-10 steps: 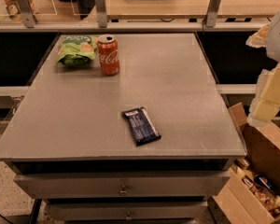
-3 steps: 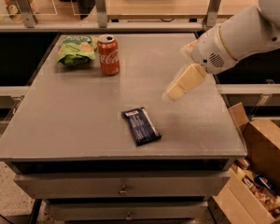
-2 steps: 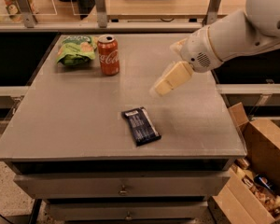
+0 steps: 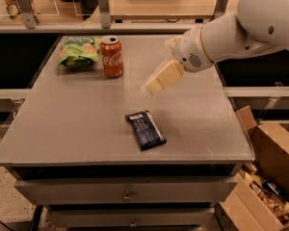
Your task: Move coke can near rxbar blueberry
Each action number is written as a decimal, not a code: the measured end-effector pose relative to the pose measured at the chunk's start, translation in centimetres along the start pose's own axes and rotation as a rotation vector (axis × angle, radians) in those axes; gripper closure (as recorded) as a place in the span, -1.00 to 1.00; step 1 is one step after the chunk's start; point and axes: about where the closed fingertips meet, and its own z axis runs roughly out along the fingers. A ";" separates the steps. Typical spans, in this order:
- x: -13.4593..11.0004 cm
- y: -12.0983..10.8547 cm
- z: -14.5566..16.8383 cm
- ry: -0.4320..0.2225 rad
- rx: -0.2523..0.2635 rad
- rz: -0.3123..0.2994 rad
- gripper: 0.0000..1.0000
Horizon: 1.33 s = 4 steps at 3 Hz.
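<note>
The coke can point(image 4: 111, 56) stands upright at the back of the grey table point(image 4: 77, 124), left of centre, red-orange with white script and a silver top. The rxbar blueberry point(image 4: 145, 129) lies flat near the table's front middle, a dark navy wrapper. My gripper point(image 4: 156, 83) is cream-coloured and hangs above the table's middle, to the right of the can and above the bar, touching neither. The white arm point(image 4: 236, 30) reaches in from the upper right.
A green snack bag point(image 4: 78, 51) lies just left of the can. Cardboard boxes point(image 4: 267, 177) stand on the floor at the right. A railing and shelf run behind the table. Drawers sit below the tabletop's front edge.
The arm has swung in from the right edge and moved steadily left over the table toward the can. The can, bar and bag have not moved.
</note>
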 end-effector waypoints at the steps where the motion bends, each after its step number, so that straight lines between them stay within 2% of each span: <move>1: -0.8 -0.3 1.1 -0.092 0.006 0.006 -1.00; 2: -2.9 -1.4 4.4 -0.230 -0.002 -0.010 -1.00; 3: -4.1 -3.2 7.1 -0.343 0.007 -0.022 -1.00; 4: -4.3 -4.6 9.6 -0.381 0.019 -0.018 -1.00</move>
